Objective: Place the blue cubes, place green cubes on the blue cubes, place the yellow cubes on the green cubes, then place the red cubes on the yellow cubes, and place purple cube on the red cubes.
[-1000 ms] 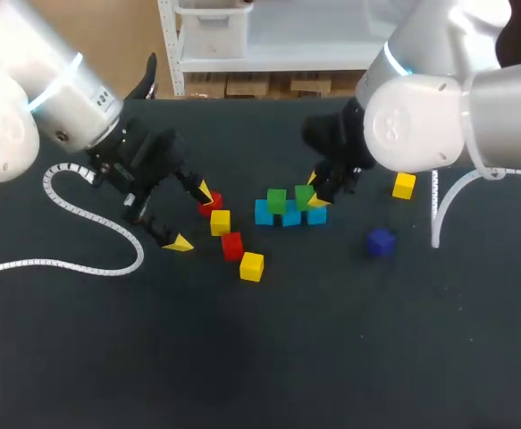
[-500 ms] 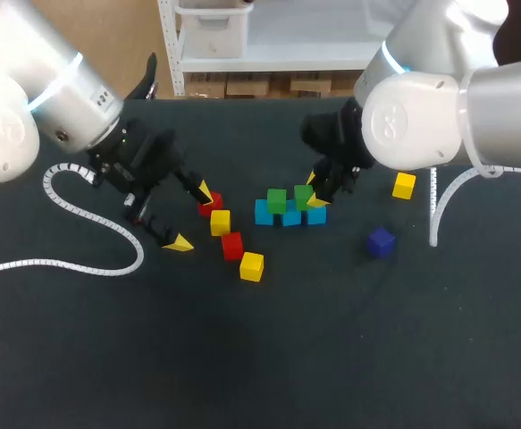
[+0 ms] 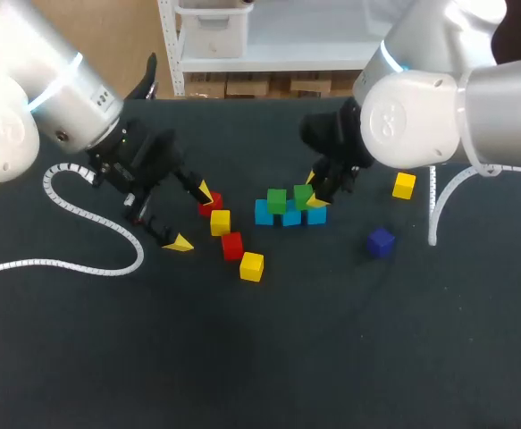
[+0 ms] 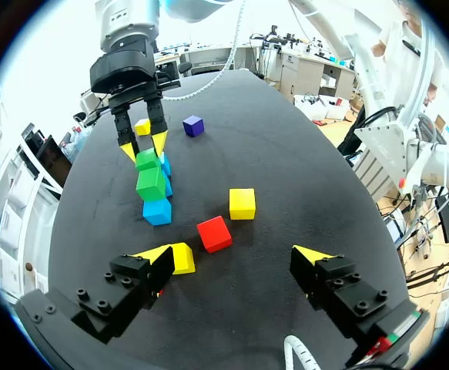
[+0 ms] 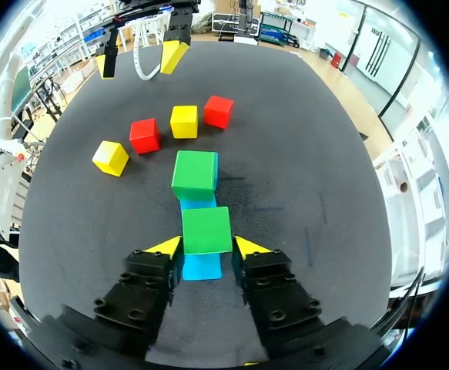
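Note:
Three blue cubes [image 3: 291, 217] lie in a row at mid-table. One green cube [image 3: 276, 200] rests on the row's left part, and a second green cube [image 5: 206, 230] sits on a blue cube [image 5: 202, 267] at its right. My right gripper [image 3: 315, 191] straddles that second cube, its fingers a hair off the cube's sides, so it is open. My left gripper [image 3: 193, 217] hangs wide open over a red cube [image 4: 214, 233] and a yellow cube [image 3: 220, 222]. Another red cube [image 3: 209, 206] lies by its far finger. A purple cube [image 3: 381, 242] sits to the right.
A further yellow cube [image 3: 251, 266] lies below the red one [image 3: 232, 245], and a third yellow cube [image 3: 404, 185] sits at the far right. A white coiled cable [image 3: 90, 223] loops over the table's left side.
Both arms stay where they were. My right gripper's fingers seem to have eased slightly apart around the green cube, which stays on the blue one.

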